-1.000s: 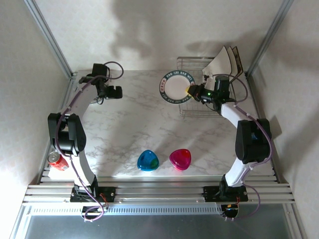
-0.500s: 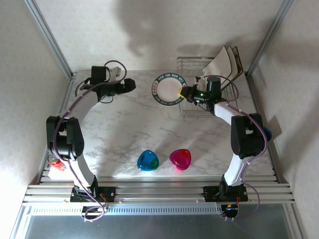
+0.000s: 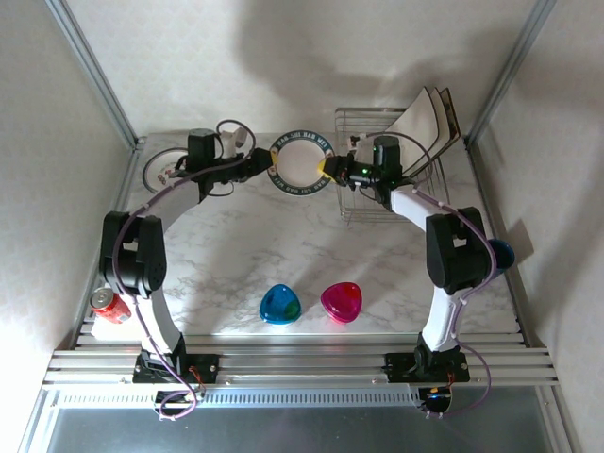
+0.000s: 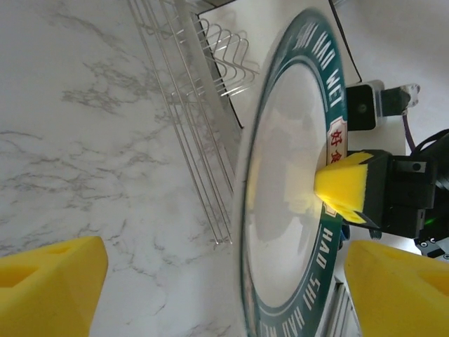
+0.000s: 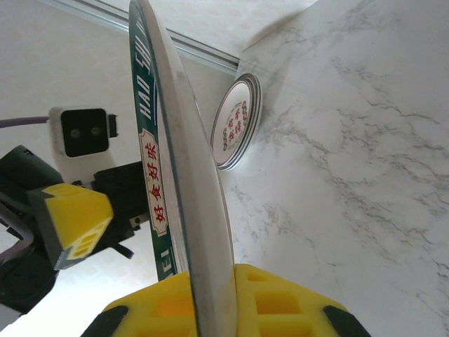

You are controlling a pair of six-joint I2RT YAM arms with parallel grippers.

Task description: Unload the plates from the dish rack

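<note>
The right gripper [image 5: 210,309] is clamped on the rim of a round plate [image 3: 300,162], one yellow pad on each face. It holds the plate roughly flat in the air just left of the rack [image 3: 377,203], clear of the wires. The plate is white with a dark green lettered rim.

The left gripper [image 3: 267,163] is at the plate's rim on the side away from the rack. Its fingers [image 4: 49,284] stand wide apart with the plate's edge between them. We see a gap on both sides, so neither pad touches the plate.

Inside the rack, square plates [image 3: 429,118] lean upright at the far right corner, cream faces and brown backs showing. The right arm [image 3: 415,203] reaches across the rack's near left part and hides some of its wires.

A second round plate [image 5: 235,123] lies flat on the table [image 3: 236,236], well left of the rack by the back wall, partly behind the left arm [image 3: 142,203].

Well nearer to us than the rack, a blue dish [image 3: 280,304] and a pink dish [image 3: 341,301] lie side by side, apart from each other. A red can [image 3: 109,304] stands far to the near left of the rack, beside the left arm. Near the rack's near right corner, something blue [image 3: 504,253] peeks from behind the right arm's elbow; we cannot tell what it is.
</note>
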